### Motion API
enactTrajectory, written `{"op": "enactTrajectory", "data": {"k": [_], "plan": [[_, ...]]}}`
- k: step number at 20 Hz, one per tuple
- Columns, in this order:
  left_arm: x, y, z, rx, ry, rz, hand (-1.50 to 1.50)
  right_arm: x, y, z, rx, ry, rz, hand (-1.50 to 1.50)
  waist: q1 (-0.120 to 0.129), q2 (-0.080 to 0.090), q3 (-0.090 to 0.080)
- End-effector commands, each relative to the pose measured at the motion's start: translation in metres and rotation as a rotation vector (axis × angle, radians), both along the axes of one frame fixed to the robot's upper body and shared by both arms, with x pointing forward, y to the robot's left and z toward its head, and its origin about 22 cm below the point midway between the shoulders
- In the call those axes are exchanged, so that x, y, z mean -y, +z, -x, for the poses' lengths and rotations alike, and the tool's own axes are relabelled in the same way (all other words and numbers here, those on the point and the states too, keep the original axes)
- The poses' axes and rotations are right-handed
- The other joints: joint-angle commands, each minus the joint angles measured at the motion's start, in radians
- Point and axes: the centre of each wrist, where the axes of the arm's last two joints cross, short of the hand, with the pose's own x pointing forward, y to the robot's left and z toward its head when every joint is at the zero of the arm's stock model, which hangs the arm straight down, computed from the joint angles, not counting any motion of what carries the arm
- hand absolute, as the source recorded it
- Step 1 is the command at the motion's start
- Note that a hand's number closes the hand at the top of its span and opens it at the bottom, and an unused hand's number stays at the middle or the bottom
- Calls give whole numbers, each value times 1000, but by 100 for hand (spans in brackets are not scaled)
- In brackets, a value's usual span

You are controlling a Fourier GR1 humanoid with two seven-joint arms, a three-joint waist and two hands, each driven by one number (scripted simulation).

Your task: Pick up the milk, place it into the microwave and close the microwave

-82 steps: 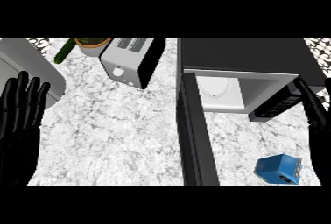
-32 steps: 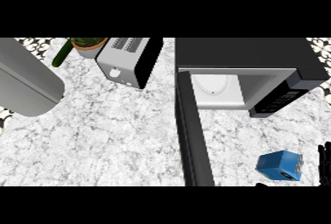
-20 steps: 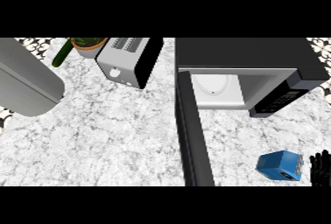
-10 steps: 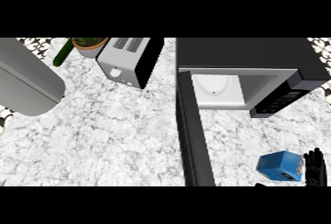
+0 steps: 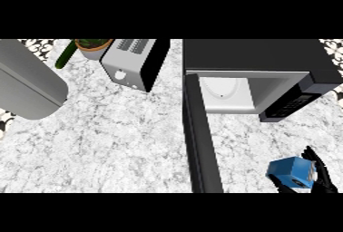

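The milk carton (image 5: 289, 172) is a small blue box lying on the marble counter at the lower right, in front of the microwave (image 5: 261, 56). My right hand (image 5: 320, 173) comes in from the lower right corner. Its fingers (image 5: 315, 161) lie against the carton's right side and its thumb (image 5: 285, 188) curls in at the carton's near left corner. The microwave's door (image 5: 199, 136) stands wide open, seen edge-on as a long dark bar, and the white cavity (image 5: 231, 93) behind it shows. My left arm is out of view.
A silver toaster (image 5: 133, 63) stands at the back, left of the microwave. A potted plant (image 5: 94, 45) and a green object (image 5: 64, 55) sit behind it. The microwave's control panel (image 5: 291, 104) faces the right side. Bare marble counter (image 5: 107, 145) spreads left of the door.
My right hand has come in from the lower right edge and closed in on the milk carton, with the thumb now at its near side. The carton stays on the counter.
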Motion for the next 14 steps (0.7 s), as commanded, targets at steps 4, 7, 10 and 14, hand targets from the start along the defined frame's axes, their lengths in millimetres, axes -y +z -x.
{"op": "enactTrajectory", "data": {"k": [4, 7, 10, 14], "plan": [[6, 19, 8, 89, -31, 53, -150, -3, -18, -13, 48, 119, 5, 150, 1, 0, 0], [14, 15, 10, 75, -29, 55, -150, -7, -9, -24, 102, 96, 146, 150, 1, -1, -1], [8, 18, 6, 84, -14, 61, -150, -15, -21, -20, 140, 102, 67, 150, -5, 0, 0], [11, 19, 11, 66, -44, 73, -150, 7, 4, -64, 153, 277, 50, 150, 13, 1, 1]]}}
